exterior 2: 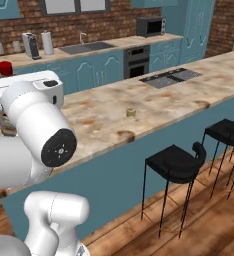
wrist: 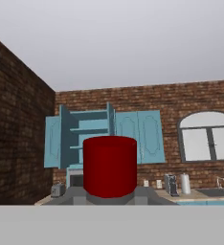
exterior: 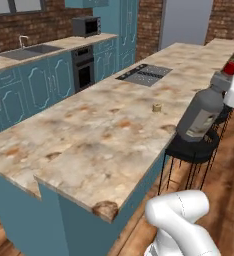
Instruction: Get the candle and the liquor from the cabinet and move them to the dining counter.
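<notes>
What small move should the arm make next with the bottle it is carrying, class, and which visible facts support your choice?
Probably carry the bottle sideways over the dining counter and lower it near the candle. The gripper holds the bottle by its neck, and in the left base view it seems to hang past the counter's edge, above a stool. The candle already sits on the marble, so this is the item left.

No lettering, brand, number or sign can be read anywhere in this kitchen. The liquor (exterior: 201, 116) bottle carries a pale label panel on its dark grey glass, seen from the left base camera, but the panel shows only blurred grey shapes. The microwave (exterior 2: 150, 26) on the far counter has a dark front with no legible markings, and the bottle's red cap (wrist: 109, 165) is plain in the hand camera.
</notes>
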